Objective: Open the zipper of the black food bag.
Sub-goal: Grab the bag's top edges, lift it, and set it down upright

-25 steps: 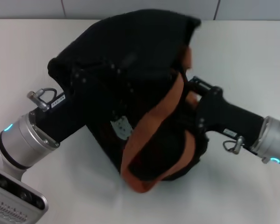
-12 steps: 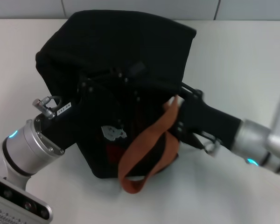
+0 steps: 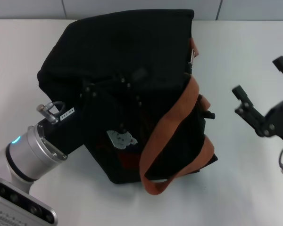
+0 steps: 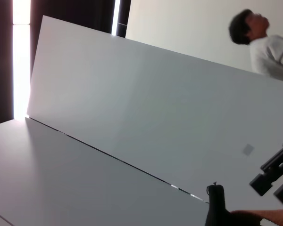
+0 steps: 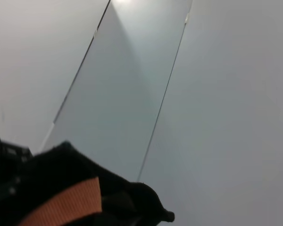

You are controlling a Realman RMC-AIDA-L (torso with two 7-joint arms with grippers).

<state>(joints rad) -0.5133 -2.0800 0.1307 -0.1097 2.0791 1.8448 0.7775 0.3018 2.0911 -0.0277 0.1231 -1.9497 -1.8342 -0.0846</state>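
The black food bag [image 3: 127, 89] sits on the white counter [image 3: 245, 188], kind of slumped and tilted, taking up the middle of the head view. One orange-brown strap [image 3: 162, 136] runs down its front and loops out onto the counter at the near edge. There's a small pale bear patch [image 3: 121, 138] on the front face too. A little silver pull tab [image 3: 192, 59] shows at the bag's upper right edge, next to the top of the strap; the zipper line itself is black on black, so it's hard to pick out.

The left tool [image 3: 115, 87] is pushed up against the bag's upper middle, black on black, so can't tell if its fingers are spread or pinching anything. Its silver wrist comes in from the lower left.

The right tool [image 3: 262, 94] hangs off to the right, well apart from the bag, fingers spread wide with nothing between them.

The right wrist view just catches a corner of the bag and a bit of strap.
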